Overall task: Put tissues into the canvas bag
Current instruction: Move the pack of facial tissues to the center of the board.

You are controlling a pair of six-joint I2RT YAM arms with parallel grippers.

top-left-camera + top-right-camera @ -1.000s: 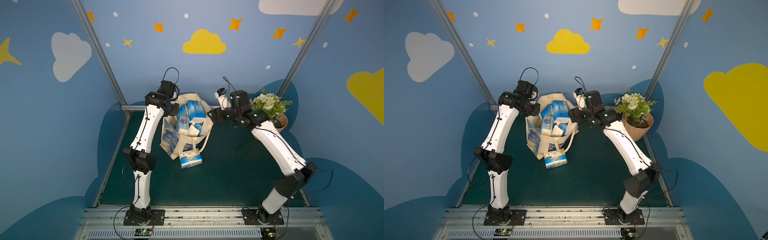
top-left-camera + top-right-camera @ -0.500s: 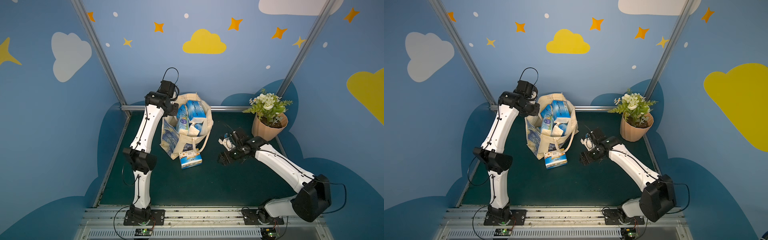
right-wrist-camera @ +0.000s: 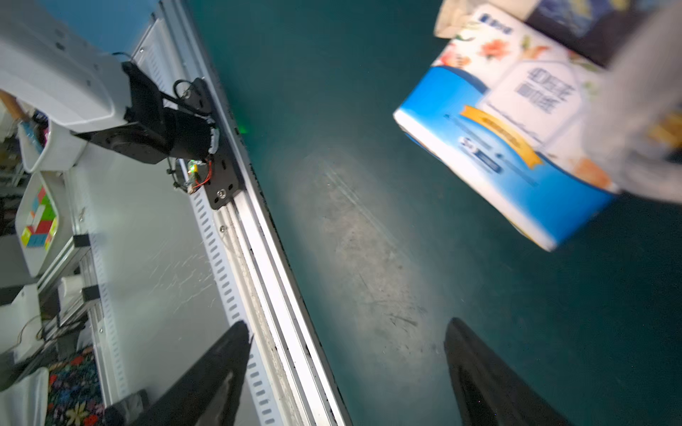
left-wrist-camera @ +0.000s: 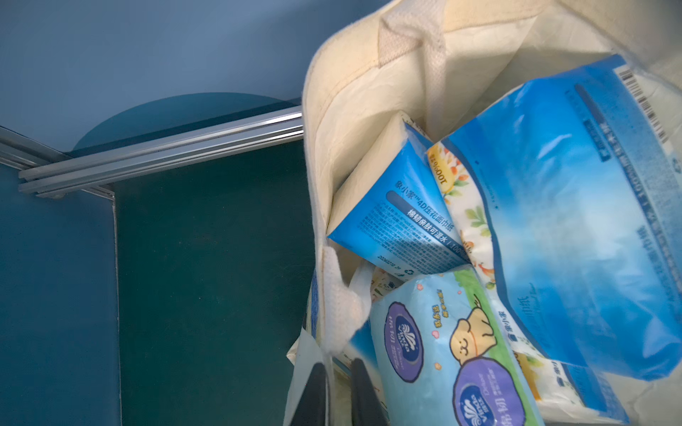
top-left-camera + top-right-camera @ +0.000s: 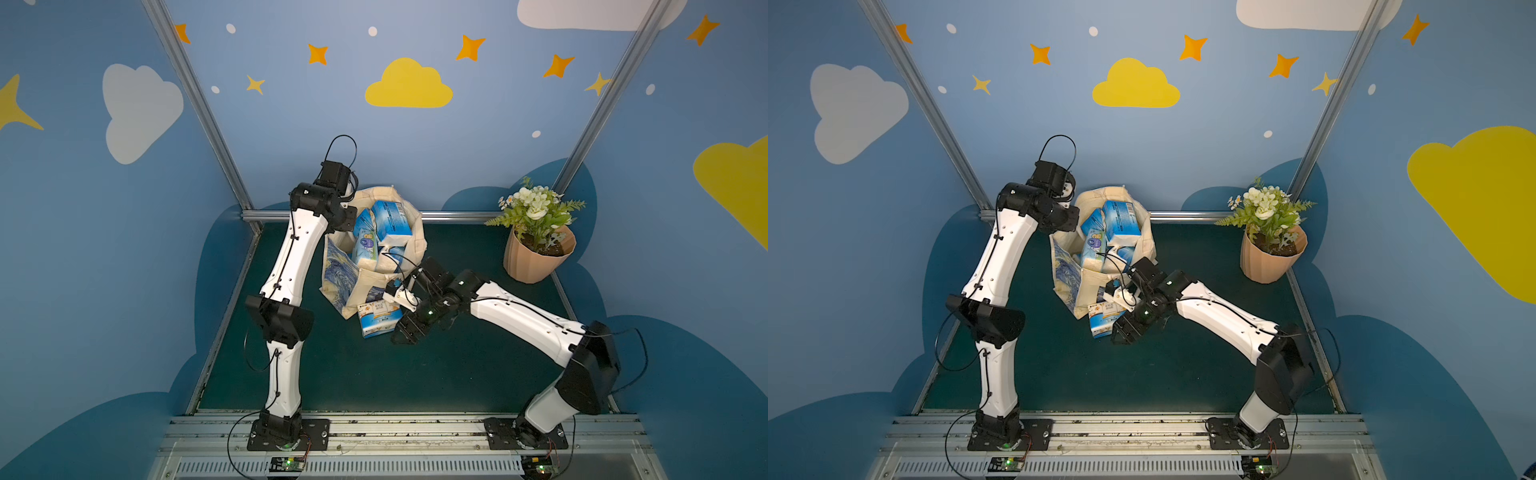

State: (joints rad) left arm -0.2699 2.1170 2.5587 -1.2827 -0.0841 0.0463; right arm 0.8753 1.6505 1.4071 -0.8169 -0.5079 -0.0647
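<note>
The cream canvas bag [image 5: 336, 272] [image 5: 1065, 275] stands at the back of the mat with its mouth held wide. Several blue-and-white tissues [image 5: 387, 220] [image 5: 1118, 221] [image 4: 572, 221] fill it. My left gripper [image 4: 341, 391] is shut on the bag's rim [image 4: 334, 295], with the cloth pinched between its dark fingers. One more tissue pack [image 5: 376, 319] [image 5: 1101, 321] [image 3: 509, 147] lies on the mat in front of the bag. My right gripper [image 5: 405, 332] [image 5: 1122, 333] [image 3: 347, 328] hangs open just beside that pack, above the mat, with nothing between its fingers.
A beige faceted flowerpot [image 5: 536, 259] [image 5: 1271, 259] with white flowers stands at the back right. A metal rail [image 5: 374, 428] [image 3: 265, 258] runs along the mat's front edge. Blue walls close in both sides. Bins [image 3: 37, 221] sit outside the cell.
My right arm has swung from the bag's mouth down and forward to the mat, ending beside the loose pack. The left arm and the bag have stayed still.
</note>
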